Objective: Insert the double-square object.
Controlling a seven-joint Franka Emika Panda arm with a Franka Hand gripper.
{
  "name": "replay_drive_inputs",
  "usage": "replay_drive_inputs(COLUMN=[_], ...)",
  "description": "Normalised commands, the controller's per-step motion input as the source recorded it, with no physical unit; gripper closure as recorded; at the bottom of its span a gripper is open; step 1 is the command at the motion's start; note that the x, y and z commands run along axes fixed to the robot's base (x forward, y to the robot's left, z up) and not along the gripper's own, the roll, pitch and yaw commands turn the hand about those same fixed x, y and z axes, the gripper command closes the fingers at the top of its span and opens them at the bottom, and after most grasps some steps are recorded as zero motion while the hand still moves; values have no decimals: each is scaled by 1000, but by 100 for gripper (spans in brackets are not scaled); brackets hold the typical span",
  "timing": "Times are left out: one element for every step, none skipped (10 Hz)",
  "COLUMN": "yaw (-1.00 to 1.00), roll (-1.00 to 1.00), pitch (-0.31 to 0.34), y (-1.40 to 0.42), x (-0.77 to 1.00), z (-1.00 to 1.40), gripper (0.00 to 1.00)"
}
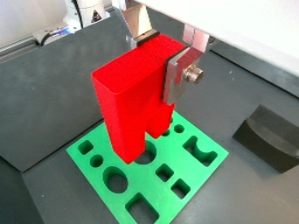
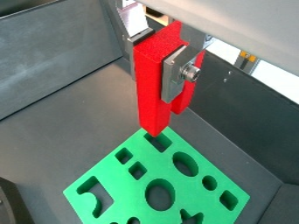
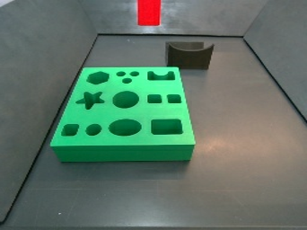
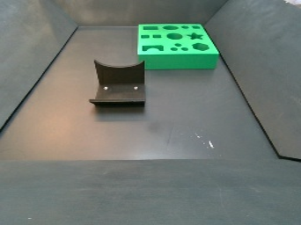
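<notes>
Currently the gripper (image 1: 176, 66) is clamped on the double-square object (image 1: 131, 96), a bright red two-legged block, held upright well above the green board (image 1: 111, 179). In both wrist views a flat silver finger (image 2: 177, 77) presses on one side of the block's upper part; the opposite finger partly shows behind the block. The two legs of the red block hang down toward the board, apart from it, not in any cutout.

The green board lies flat on the dark floor and carries many shaped cutouts: star, circles, ovals, squares, rectangles, a hexagon, and others. In a side view the board (image 3: 126, 112) sits mid-floor, with only the bottom of the red block (image 3: 149, 12) showing at the top edge of the picture, high above the floor and beyond the board's far end. The gripper itself is out of frame there.

A dark grey block with a curved notch (image 3: 188, 54) stands on the floor near the board's far corner, apart from it. In a side view the same grey block (image 4: 119, 83) sits mid-floor with the board (image 4: 177, 46) behind it; neither the gripper nor the red block shows there.
</notes>
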Motion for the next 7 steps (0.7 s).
replay_drive_inputs(yaw=[0, 0, -666, -883, -986, -923, -949], roll=[0, 0, -80, 93, 47, 9, 0], pitch=[0, -4, -270, -124, -124, -149, -110], y=[-11, -6, -306, -309, -154, -80, -9], x=[0, -14, 34, 0, 0, 0, 14], z=[-37, 0, -366, -800, -823, -883, -914], gripper=[100, 100, 100, 100, 100, 100, 100])
